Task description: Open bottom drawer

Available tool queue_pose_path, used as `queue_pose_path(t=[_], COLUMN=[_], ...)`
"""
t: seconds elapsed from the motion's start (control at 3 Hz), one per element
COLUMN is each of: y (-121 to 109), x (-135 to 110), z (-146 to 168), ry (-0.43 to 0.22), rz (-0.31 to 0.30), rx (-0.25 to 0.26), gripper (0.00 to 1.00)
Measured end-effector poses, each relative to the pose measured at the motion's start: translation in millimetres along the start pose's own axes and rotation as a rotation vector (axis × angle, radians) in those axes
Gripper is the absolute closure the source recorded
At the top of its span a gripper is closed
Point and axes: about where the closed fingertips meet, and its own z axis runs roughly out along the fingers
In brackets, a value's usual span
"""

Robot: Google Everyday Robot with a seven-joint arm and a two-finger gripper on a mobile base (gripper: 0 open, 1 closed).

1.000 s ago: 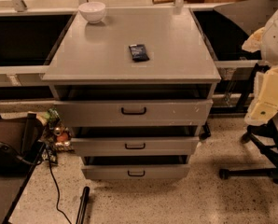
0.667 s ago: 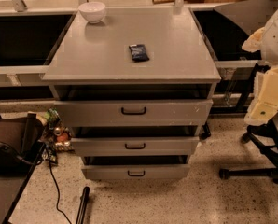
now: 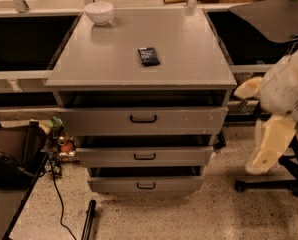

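The grey cabinet (image 3: pixel 139 59) stands in the middle of the camera view with three drawers stacked in its front. The bottom drawer (image 3: pixel 114 185) is the lowest and narrowest front, just above the floor, with a small black loop handle (image 3: pixel 146 186). A dark gap shows above its front. My gripper (image 3: pixel 261 161) hangs at the end of the cream-white arm (image 3: pixel 289 89) on the right. It is beside the cabinet at about the top drawer's level in the view, well apart from the bottom handle.
A white bowl (image 3: pixel 99 12) and a small dark packet (image 3: pixel 148 56) lie on the cabinet top. A black chair base (image 3: pixel 269 185) stands at the right. A dark bag (image 3: pixel 11 154), a cable (image 3: pixel 56 199) and clutter lie on the floor at the left.
The arm has come down and to the left, closer to the cabinet's right side. The drawers, bowl and packet have not moved.
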Motion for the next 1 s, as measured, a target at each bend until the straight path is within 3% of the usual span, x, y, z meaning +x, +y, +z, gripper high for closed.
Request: queue_pose_path(t=[0.67,1.0], y=[74.4,74.4], x=[-9.6,-9.5], z=[132.2,132.5], ry=[-0.214,-0.214], rz=[-0.007,-0.007], rx=[-0.240,-0.240], gripper=[0.00,0.00])
